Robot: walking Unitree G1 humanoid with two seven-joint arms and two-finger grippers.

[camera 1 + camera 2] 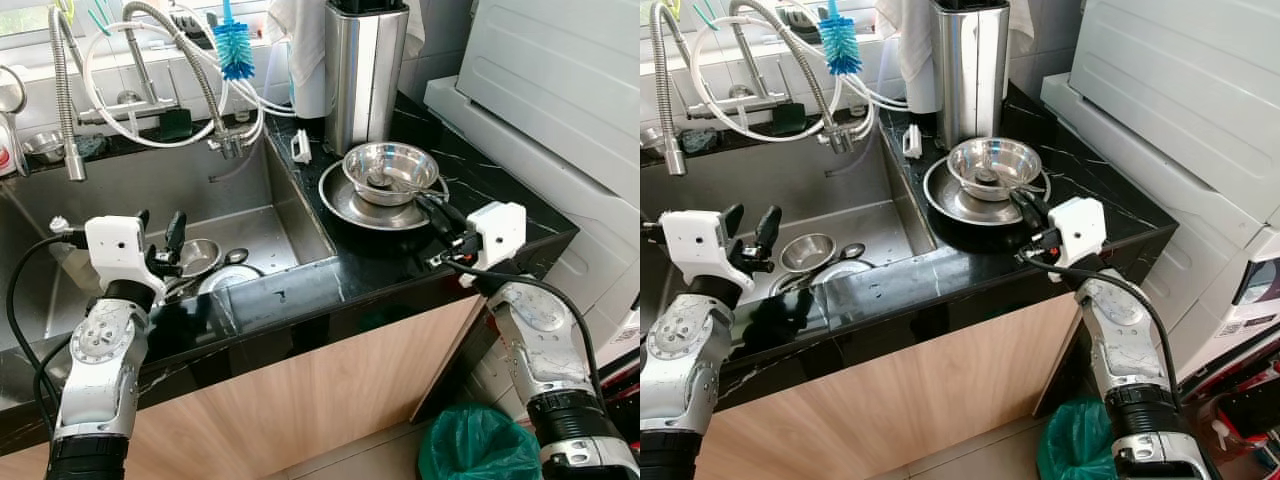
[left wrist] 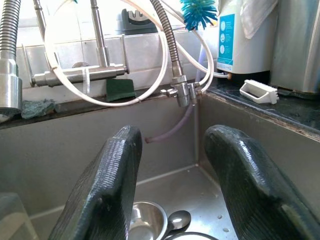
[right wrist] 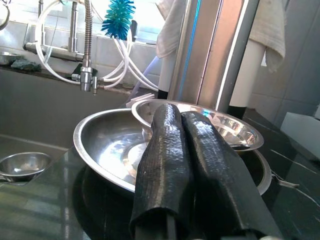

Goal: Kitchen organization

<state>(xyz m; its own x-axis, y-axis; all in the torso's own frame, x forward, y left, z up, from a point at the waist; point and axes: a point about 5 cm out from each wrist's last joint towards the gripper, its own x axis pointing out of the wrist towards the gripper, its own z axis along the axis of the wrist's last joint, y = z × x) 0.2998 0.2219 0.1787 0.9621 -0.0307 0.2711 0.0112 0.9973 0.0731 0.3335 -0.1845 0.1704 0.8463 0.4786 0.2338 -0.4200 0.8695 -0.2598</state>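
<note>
On the black counter (image 1: pixel 500 210), right of the sink (image 1: pixel 120 190), a steel bowl (image 1: pixel 390 165) sits inside a wider steel dish (image 1: pixel 340 203). My right gripper (image 1: pixel 428 203) is shut with nothing between its fingers, its tips resting at the near rim of the dish (image 3: pixel 100 145). My left gripper (image 1: pixel 162 225) hangs open over the front of the sink. Below it lie a small steel bowl (image 1: pixel 200 255), a spoon (image 1: pixel 237 256) and a white plate (image 1: pixel 225 278). The left wrist view shows the small bowl (image 2: pixel 147 217) and spoon (image 2: pixel 177 220) between the open fingers (image 2: pixel 107 190).
A tall steel canister (image 1: pixel 365 70) stands behind the bowls. Behind the sink are a blue bottle brush (image 1: pixel 235 45), a spring faucet (image 1: pixel 68 100), looped white hoses (image 1: pixel 150 135) and a small white scrub brush (image 1: pixel 300 147). A white appliance (image 1: pixel 560 90) borders the counter's right side; a green bin bag (image 1: pixel 475 445) is below.
</note>
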